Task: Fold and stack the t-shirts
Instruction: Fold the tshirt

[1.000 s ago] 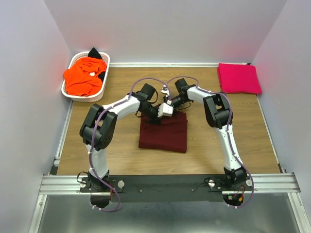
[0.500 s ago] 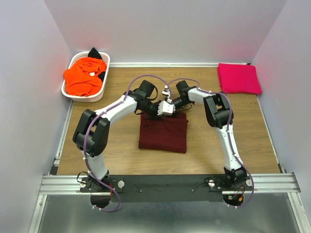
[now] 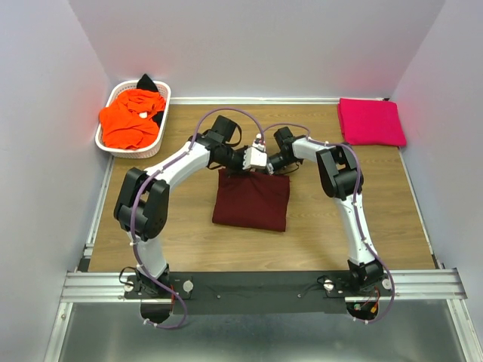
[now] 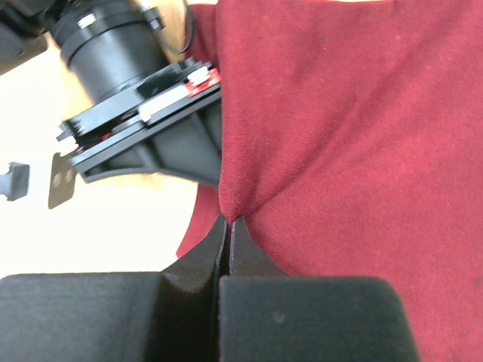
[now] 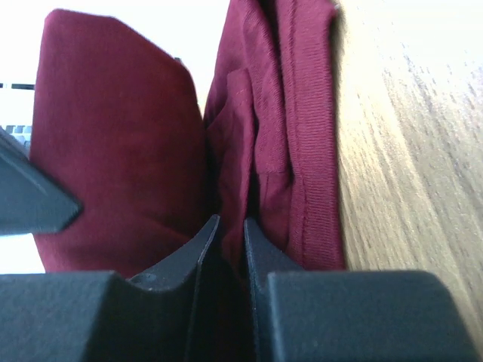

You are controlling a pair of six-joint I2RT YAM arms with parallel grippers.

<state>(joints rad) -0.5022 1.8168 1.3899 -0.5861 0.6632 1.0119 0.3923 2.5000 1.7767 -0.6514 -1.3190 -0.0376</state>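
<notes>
On the table (image 3: 324, 234), left fingers (image 4: 198, 260) and right fingers (image 5: 198, 245) pinch the folded maroon t-shirt's (image 3: 253, 202) far edge.

A wood-grain tabletop (image 3: 377, 226) is boxed in by a plain pale back wall (image 3: 256, 45), left wall (image 3: 38, 188) and right wall (image 3: 453, 151). An aluminium rail (image 3: 423, 283) runs along its near edge, with a grey metal surface (image 3: 264, 335) below it. The light is soft and even
</notes>
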